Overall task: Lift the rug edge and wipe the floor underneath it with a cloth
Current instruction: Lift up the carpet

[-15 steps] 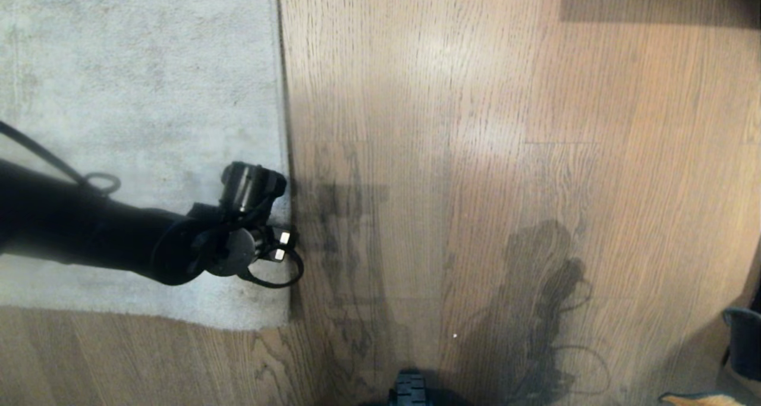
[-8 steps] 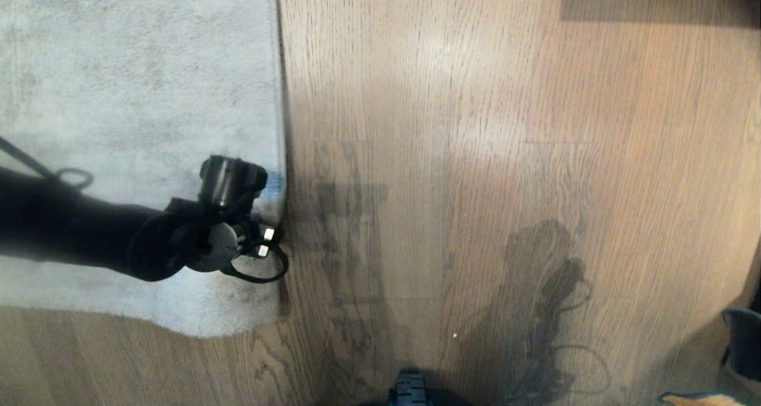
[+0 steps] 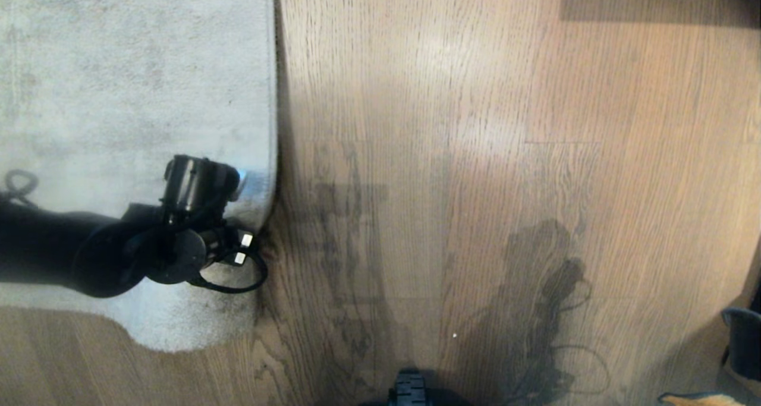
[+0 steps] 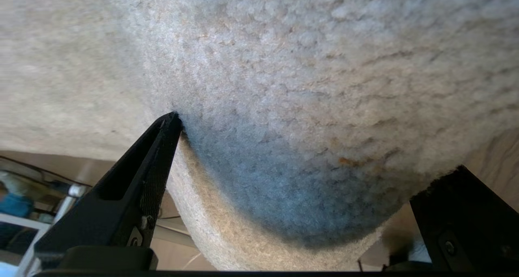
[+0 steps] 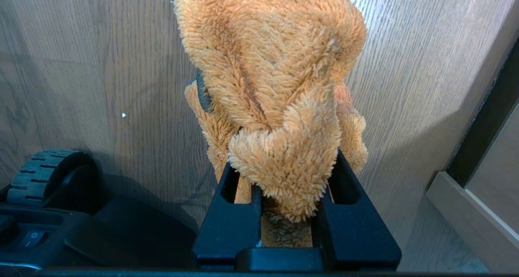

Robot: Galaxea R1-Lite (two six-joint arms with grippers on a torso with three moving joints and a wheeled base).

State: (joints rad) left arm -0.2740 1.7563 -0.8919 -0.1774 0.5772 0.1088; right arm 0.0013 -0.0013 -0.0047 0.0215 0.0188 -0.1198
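We are looking down at the floor [image 3: 475,126], brown wood-grain planks filling most of the head view, with the pale grey rug [image 3: 131,85] lying on its left part. The rug edge [image 3: 270,174] is now bowing and curling away from its straight line, where a second ago it was lying flat; its near corner is rounding inward too. We are judging that the lift is beginning and that no floor is being wiped yet. Our left end effector [image 4: 292,212] is standing wide open at that edge, one finger under the pile and the woven backing showing, so it is hooking rather than gripping. Our right end effector [image 5: 284,212] is waiting off to the right, clamping the orange cloth [image 5: 271,78] above the planks.
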